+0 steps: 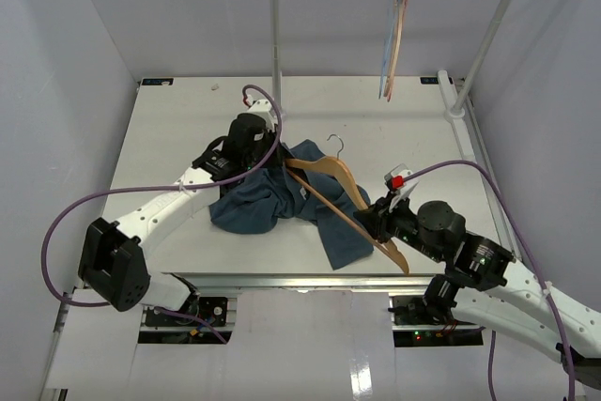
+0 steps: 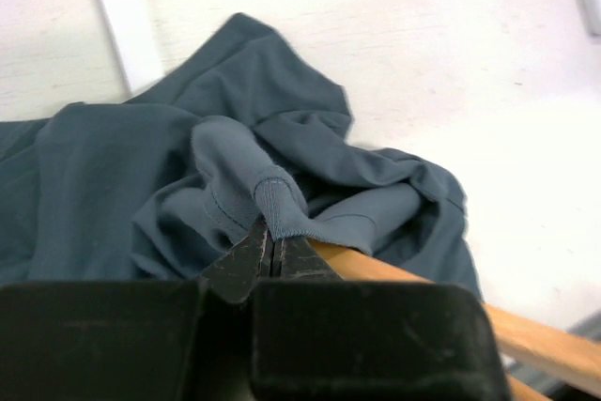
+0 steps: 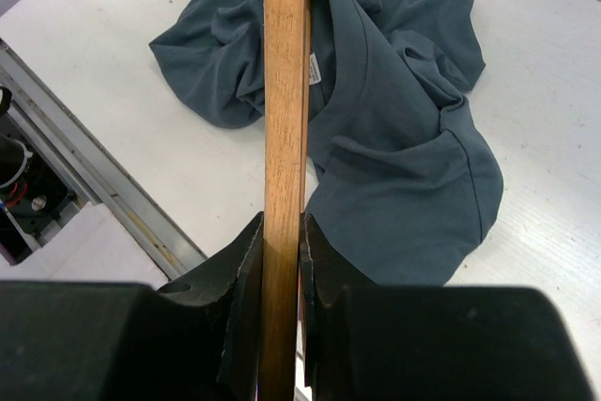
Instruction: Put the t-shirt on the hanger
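Note:
The dark teal-blue t-shirt (image 1: 263, 202) lies crumpled mid-table. The wooden hanger (image 1: 340, 185) lies across it, its metal hook (image 1: 335, 145) pointing to the far side and one arm tucked into the cloth. My left gripper (image 1: 266, 162) is shut on a fold of the shirt's ribbed collar (image 2: 277, 208), right beside the hanger arm (image 2: 394, 274). My right gripper (image 1: 377, 221) is shut on the hanger's near arm (image 3: 282, 138). In the right wrist view the t-shirt (image 3: 394, 138) spreads out beyond the wood.
A white garment rack (image 1: 276, 35) stands at the back. Thin blue, orange and pink hangers (image 1: 396, 35) hang from its rail. The table's metal front edge (image 3: 103, 185) runs just beside the right gripper. Purple cables (image 1: 70, 213) loop along both arms.

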